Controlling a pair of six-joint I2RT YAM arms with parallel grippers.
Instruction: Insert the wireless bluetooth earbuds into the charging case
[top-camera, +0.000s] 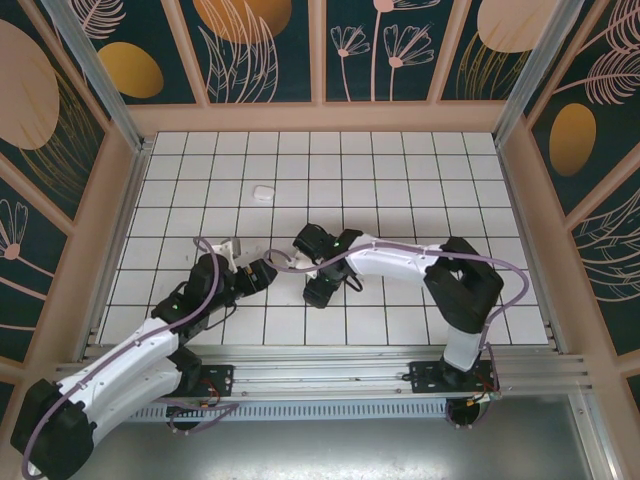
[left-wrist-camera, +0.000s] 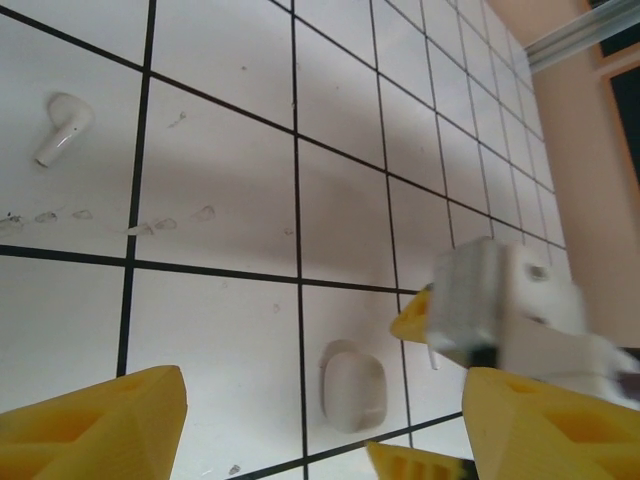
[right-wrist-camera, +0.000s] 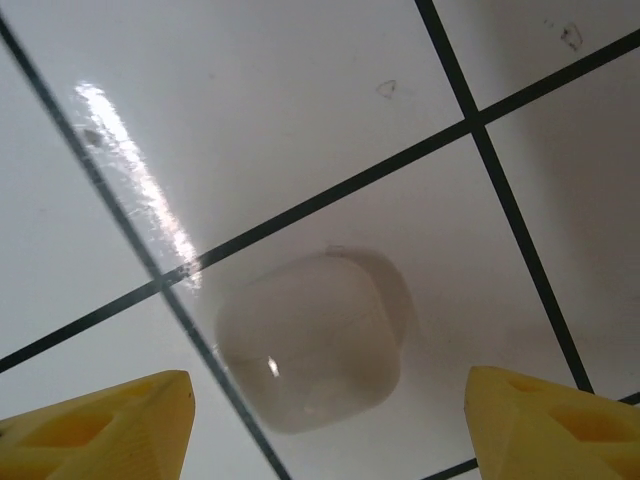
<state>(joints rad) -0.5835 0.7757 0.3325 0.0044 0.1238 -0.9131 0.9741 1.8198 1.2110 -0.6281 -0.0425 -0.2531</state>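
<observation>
One white earbud (left-wrist-camera: 60, 128) lies on the tiled floor (left-wrist-camera: 230, 150) at the far left of the left wrist view; in the top view a different, larger white piece (top-camera: 263, 193) sits behind both arms. A closed white rounded-square charging case (right-wrist-camera: 310, 345) rests on the tiles, straddling a dark grout line. My right gripper (right-wrist-camera: 320, 425) hangs open above it, one yellow finger on each side, not touching. The case (left-wrist-camera: 352, 388) also lies ahead of my open left gripper (left-wrist-camera: 320, 430), with the right gripper (left-wrist-camera: 500, 310) beside it. The other earbuds are out of view.
Peach walls and aluminium rails (top-camera: 95, 70) enclose the floor on three sides. Both grippers (top-camera: 262, 272) (top-camera: 314, 262) crowd together near the floor's middle front. Open tiles stretch across the back and to the right (top-camera: 420, 180).
</observation>
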